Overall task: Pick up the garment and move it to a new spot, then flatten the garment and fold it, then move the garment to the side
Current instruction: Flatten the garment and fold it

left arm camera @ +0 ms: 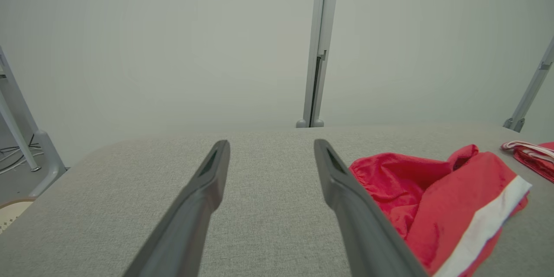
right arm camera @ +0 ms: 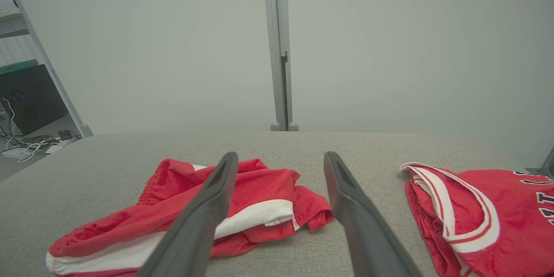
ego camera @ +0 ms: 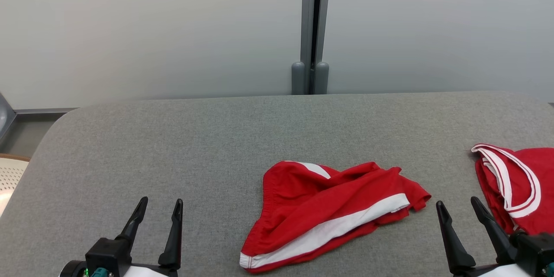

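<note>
The garment (ego camera: 329,214) is a pair of red shorts with a white side stripe, lying crumpled on the grey padded table (ego camera: 173,147) a little right of centre. My left gripper (ego camera: 161,207) stands open at the lower left, well left of the shorts, nothing between its fingers. At the lower right my right gripper (ego camera: 458,207) is open too, just right of the shorts' hem. In the left wrist view the garment (left arm camera: 433,199) lies right of the open gripper (left arm camera: 272,145). The right wrist view shows the garment (right arm camera: 181,220) partly behind the left finger of its gripper (right arm camera: 281,158).
A second red garment with white trim, a jersey (ego camera: 517,184), lies at the table's right edge, close to my right gripper; it is also in the right wrist view (right arm camera: 484,212). A grey post (ego camera: 312,30) and pale wall panels stand behind the table. A pale perforated object (ego camera: 8,175) sits off the left edge.
</note>
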Tool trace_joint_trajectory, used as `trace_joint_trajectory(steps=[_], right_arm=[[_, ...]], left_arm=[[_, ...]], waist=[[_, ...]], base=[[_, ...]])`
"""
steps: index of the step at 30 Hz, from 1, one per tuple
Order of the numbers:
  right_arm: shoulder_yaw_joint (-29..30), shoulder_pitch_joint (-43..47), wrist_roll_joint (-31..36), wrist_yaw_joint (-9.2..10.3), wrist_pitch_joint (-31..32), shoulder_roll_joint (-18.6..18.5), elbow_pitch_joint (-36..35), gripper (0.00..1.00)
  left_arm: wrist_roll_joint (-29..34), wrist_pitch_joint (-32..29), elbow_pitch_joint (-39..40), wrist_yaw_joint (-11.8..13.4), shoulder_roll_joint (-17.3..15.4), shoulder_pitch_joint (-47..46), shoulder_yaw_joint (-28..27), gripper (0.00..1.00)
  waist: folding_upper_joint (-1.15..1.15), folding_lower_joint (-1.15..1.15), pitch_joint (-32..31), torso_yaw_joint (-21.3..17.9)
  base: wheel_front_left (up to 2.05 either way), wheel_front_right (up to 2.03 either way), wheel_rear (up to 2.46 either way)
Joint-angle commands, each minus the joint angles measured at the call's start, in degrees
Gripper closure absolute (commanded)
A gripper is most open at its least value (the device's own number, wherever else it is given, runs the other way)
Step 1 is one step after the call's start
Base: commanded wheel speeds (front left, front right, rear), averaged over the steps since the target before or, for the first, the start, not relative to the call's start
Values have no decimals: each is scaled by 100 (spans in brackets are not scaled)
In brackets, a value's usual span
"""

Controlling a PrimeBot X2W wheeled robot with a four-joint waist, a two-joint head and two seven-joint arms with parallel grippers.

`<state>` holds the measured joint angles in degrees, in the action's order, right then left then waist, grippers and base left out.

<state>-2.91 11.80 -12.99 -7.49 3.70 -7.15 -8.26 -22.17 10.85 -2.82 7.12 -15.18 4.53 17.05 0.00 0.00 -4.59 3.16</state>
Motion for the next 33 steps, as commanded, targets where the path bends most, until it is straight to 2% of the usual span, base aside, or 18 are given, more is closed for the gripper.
trace_joint_trajectory(steps=[1, 11, 14, 22, 26, 33], right_arm=[[1, 36, -15, 0, -23, -7, 7, 0], [-13, 35, -38, 0, -22, 38, 12, 0], [-11, 10, -40, 0, -9, 48, 6, 0], [-113, -96, -54, 0, 0, 67, 41, 0], [-133, -142, -74, 0, 2, 44, 61, 0], [-183, -241, -112, 0, 20, 30, 73, 0]], left_arm=[[-15, -2, 17, 33, -29, 50, -3, 0], [-61, -35, 17, -6, -20, 9, 86, 0], [-43, -144, -51, -115, 19, -63, 246, 0], [-261, -667, -593, -666, 372, -86, 1020, 0], [-338, -806, -936, -803, 494, -133, 1214, 0], [-383, -746, -1519, -905, 571, -394, 1240, 0]], waist=[[0, 0, -1, 0], [0, 0, 7, 1], [0, 0, 42, 4], [0, 0, 225, -107], [0, 0, 325, -178], [0, 0, 497, -313]], base=[[0, 0, 0], [0, 0, 0], [0, 0, 0], [0, 0, 0], [0, 0, 0], [0, 0, 0]])
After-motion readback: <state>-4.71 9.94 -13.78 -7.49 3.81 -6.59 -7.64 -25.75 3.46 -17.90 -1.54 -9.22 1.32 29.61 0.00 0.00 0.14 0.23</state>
